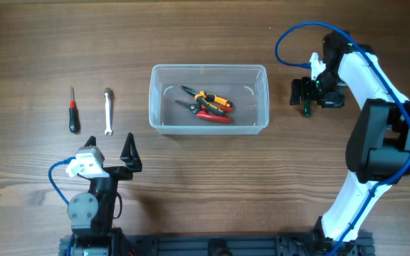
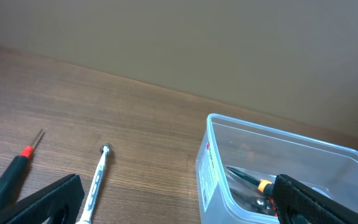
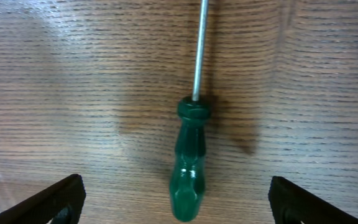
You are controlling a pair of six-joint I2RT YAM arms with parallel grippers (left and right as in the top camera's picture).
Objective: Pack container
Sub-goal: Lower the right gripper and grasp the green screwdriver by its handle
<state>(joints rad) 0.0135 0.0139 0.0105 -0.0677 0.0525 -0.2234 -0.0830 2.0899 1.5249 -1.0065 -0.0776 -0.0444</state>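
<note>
The clear plastic container (image 1: 208, 97) stands at the table's middle and holds orange-handled pliers (image 1: 212, 99) and red-handled pliers (image 1: 208, 114). It also shows in the left wrist view (image 2: 216, 162). A green-handled screwdriver (image 3: 190, 168) lies on the wood to the right of the container, between the fingers of my open right gripper (image 1: 306, 97), which hovers over it. My left gripper (image 1: 119, 160) is open and empty near the front left. A black-and-red screwdriver (image 1: 73, 114) and a silver wrench (image 1: 108, 112) lie left of the container.
The table is dark wood. The right arm's blue cable (image 1: 297, 35) loops above the back right. The wrench (image 2: 98, 177) and the small screwdriver (image 2: 11, 180) lie ahead of my left gripper, with bare wood between them and the container.
</note>
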